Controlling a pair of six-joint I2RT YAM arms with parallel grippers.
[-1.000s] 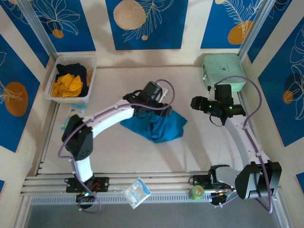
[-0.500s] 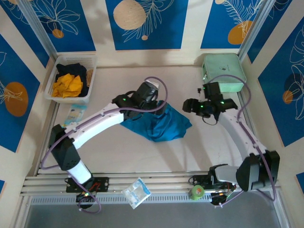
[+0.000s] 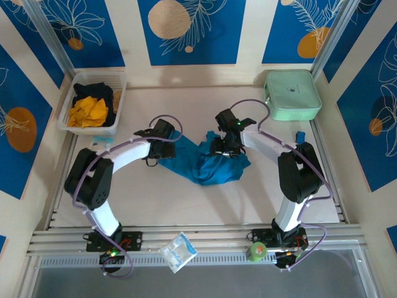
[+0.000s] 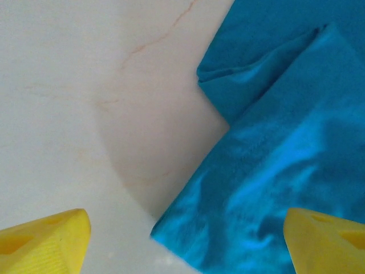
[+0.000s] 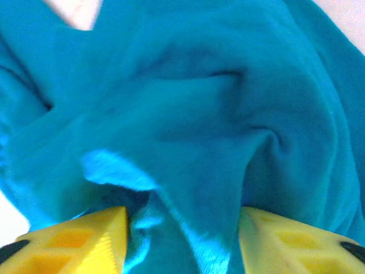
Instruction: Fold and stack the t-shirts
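The crumpled teal-blue cloth t-shirt (image 3: 208, 164) lies on the pale tabletop (image 3: 155, 198) between both tools, its long axis running from one to the other. The left tool (image 4: 185, 242) is spread wide and empty, the cloth's edge just ahead, nearer its right finger (image 4: 328, 240). The right tool (image 5: 182, 240) straddles a raised fold; whether it pinches it I cannot tell.

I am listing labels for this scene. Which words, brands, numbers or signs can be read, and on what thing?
No text is readable.
Mint-green case: a small mark on the lid, too small to read.
Clear packet: any print is too blurred to read.
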